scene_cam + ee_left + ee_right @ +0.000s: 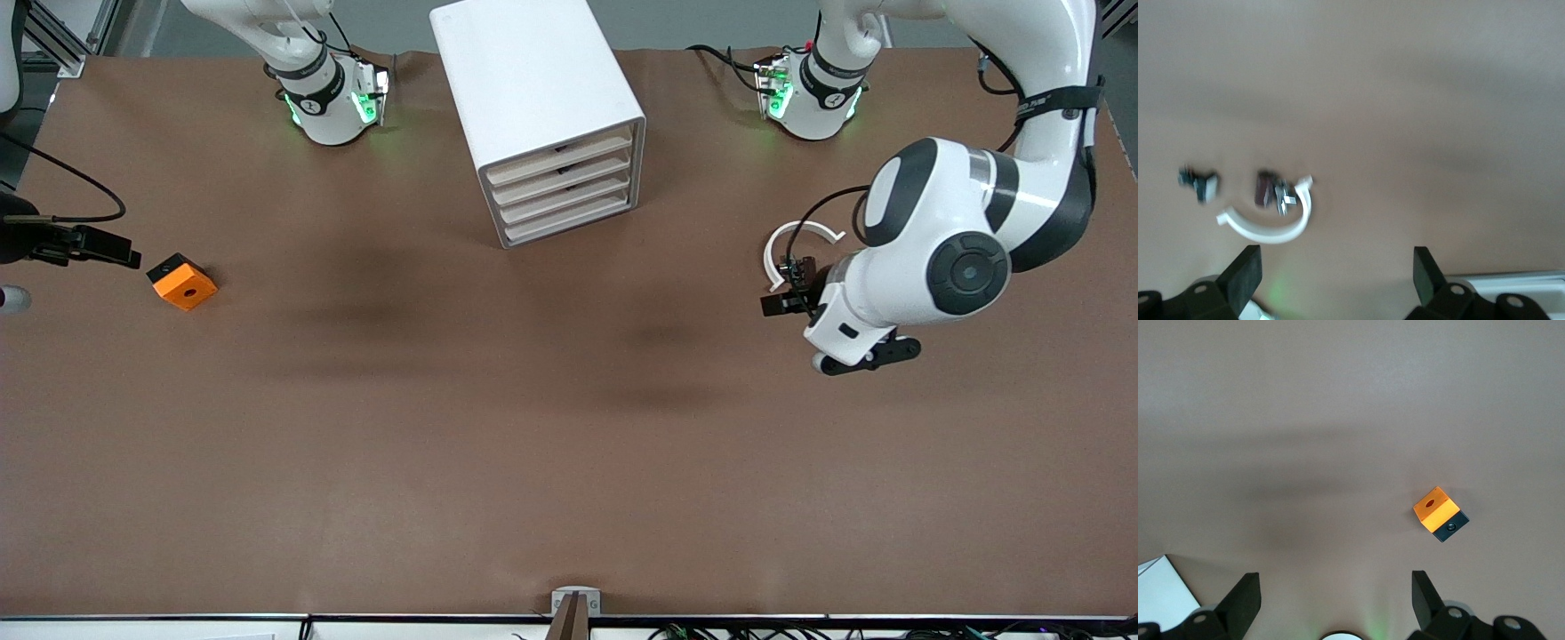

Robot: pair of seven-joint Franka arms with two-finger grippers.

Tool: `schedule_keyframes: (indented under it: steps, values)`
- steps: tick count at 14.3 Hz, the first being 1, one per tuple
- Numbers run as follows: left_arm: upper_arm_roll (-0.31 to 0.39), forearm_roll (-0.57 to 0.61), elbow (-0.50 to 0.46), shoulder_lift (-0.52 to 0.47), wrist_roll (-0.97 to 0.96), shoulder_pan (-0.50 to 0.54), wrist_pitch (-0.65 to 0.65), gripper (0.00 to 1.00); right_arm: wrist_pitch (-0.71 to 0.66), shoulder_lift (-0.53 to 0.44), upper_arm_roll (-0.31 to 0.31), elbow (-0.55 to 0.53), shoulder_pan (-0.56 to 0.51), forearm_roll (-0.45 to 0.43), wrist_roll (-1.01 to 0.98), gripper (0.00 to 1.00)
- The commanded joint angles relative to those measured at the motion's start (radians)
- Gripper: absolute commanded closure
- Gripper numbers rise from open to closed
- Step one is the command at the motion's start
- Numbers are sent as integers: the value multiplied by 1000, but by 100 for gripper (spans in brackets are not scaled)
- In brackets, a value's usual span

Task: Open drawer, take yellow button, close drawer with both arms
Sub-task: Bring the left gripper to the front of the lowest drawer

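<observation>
The white cabinet [533, 80] stands at the middle of the table near the arms' bases. Its four beige drawer fronts [564, 191] are all pushed in, so I cannot single out the drawer. The button is out of view. My left gripper [867, 357] hangs open over bare table toward the left arm's end, close to a white ring. In the left wrist view the left gripper [1335, 257] holds nothing. My right gripper [116, 252] is open at the right arm's end, beside an orange cube. The right gripper [1335, 579] is also empty in its own wrist view.
An orange cube with a hole [182, 282] [1439, 513] lies by the right gripper. A white open ring [800, 240] [1268, 227] lies on the table with two small dark parts [1271, 190] [1198, 183] beside it. A small bracket [576, 604] sits at the table's near edge.
</observation>
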Motion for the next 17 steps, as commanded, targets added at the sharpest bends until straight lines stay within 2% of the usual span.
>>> schedule_keyframes:
  steps: [1,9,17]
  values:
    - [2,-43,122,82,-118,-25,-130,0,-8,2,6,5,-11,-5,-2,0]
    - [2,-295,122,159,-516,-32,-162,0,-3,14,3,8,-11,-7,-2,0]
    - [2,-448,122,260,-818,-31,-294,0,-5,15,3,2,-11,-7,6,0]
